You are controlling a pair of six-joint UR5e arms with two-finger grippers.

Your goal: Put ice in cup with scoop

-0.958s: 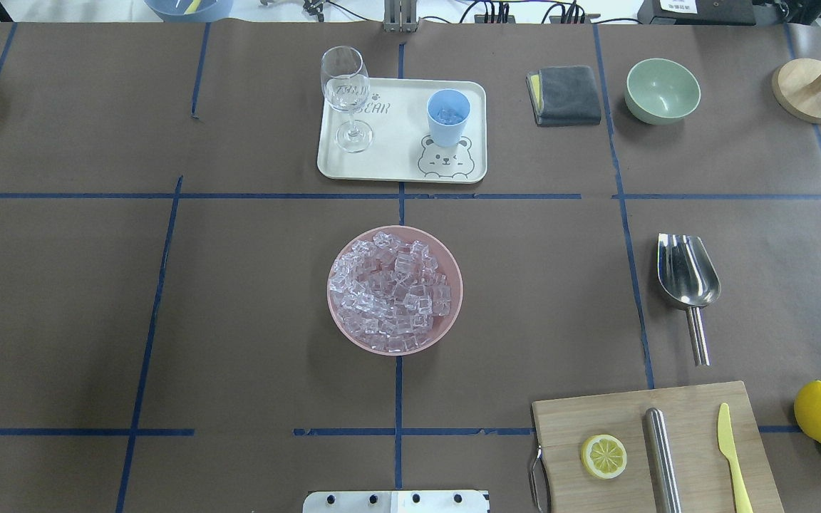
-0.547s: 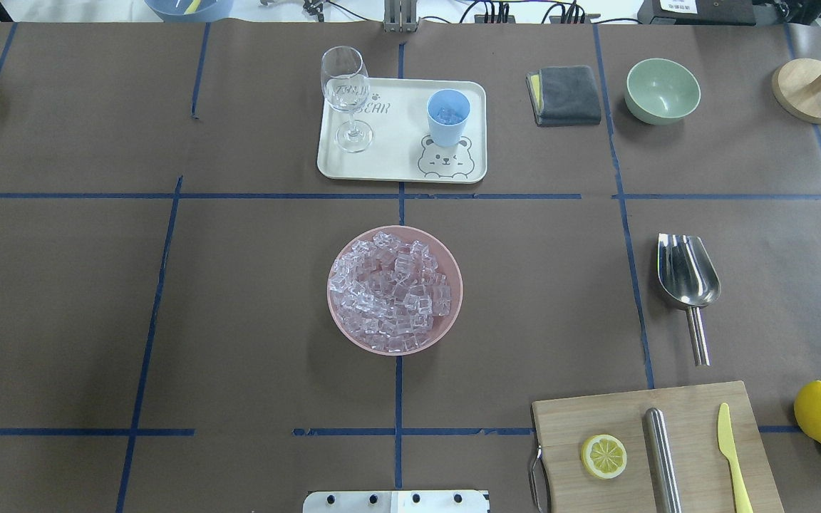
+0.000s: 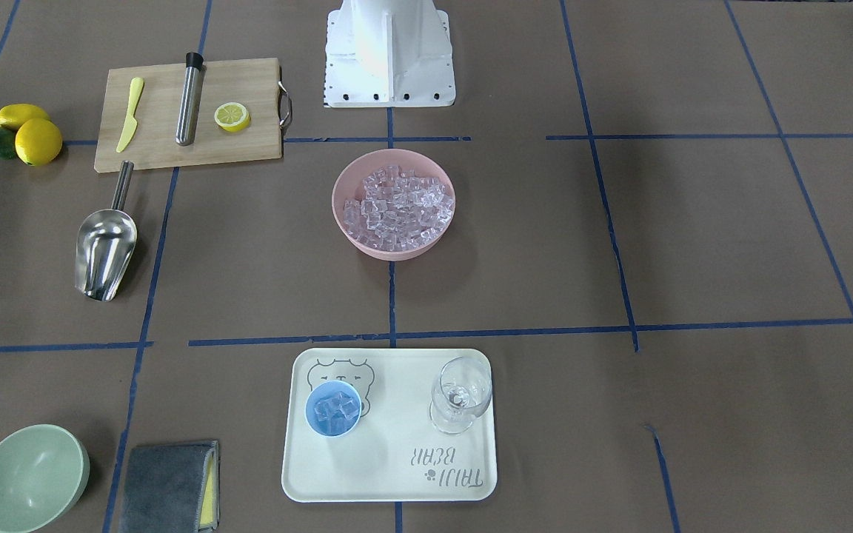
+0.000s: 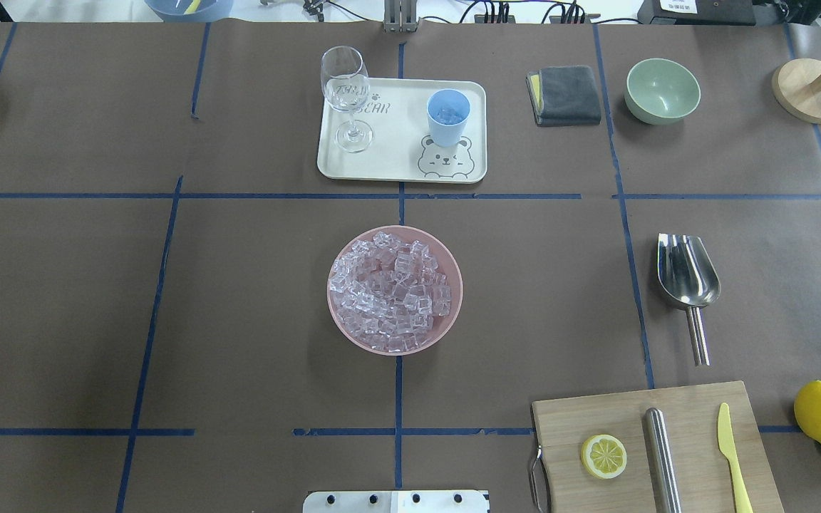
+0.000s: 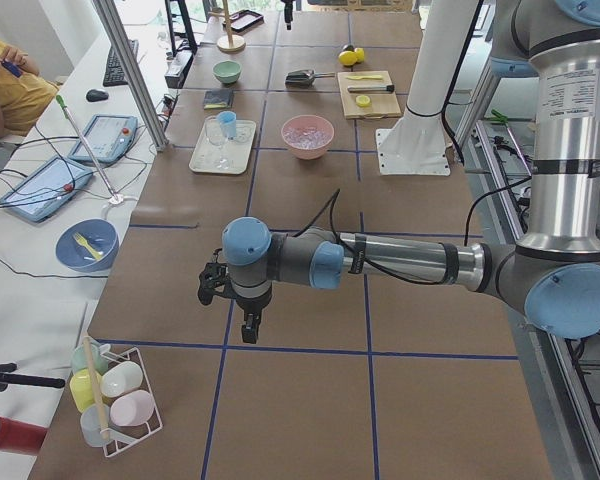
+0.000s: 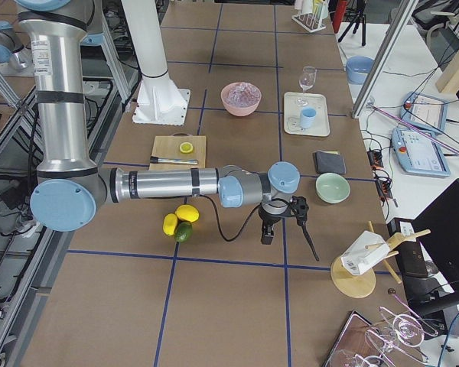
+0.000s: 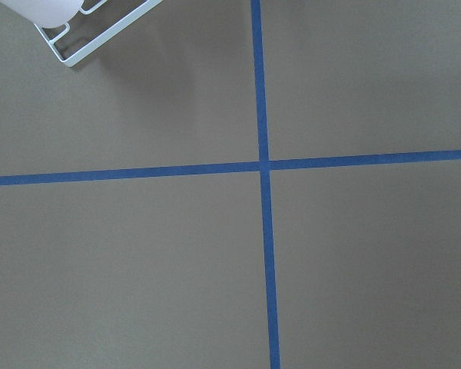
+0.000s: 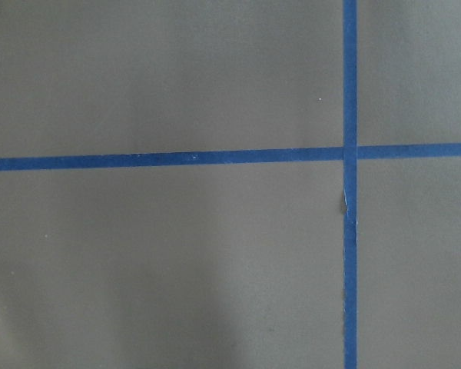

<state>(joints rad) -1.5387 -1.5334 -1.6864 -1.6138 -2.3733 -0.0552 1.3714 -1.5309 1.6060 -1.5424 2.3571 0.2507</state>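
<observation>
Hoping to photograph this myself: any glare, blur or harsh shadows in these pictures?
Front view: the scoop gleams with bright streaks; a soft shadow lies beside the pink bowl. Overhead view: sharp, evenly lit, glints on the wine glass. Wrist views: blue tape crisp, only faint shading.

The cup is light blue, tray cream with a bear print, bowl pink, ice clear, scoop silver; cloth looks grey, perhaps yellow-edged.
</observation>
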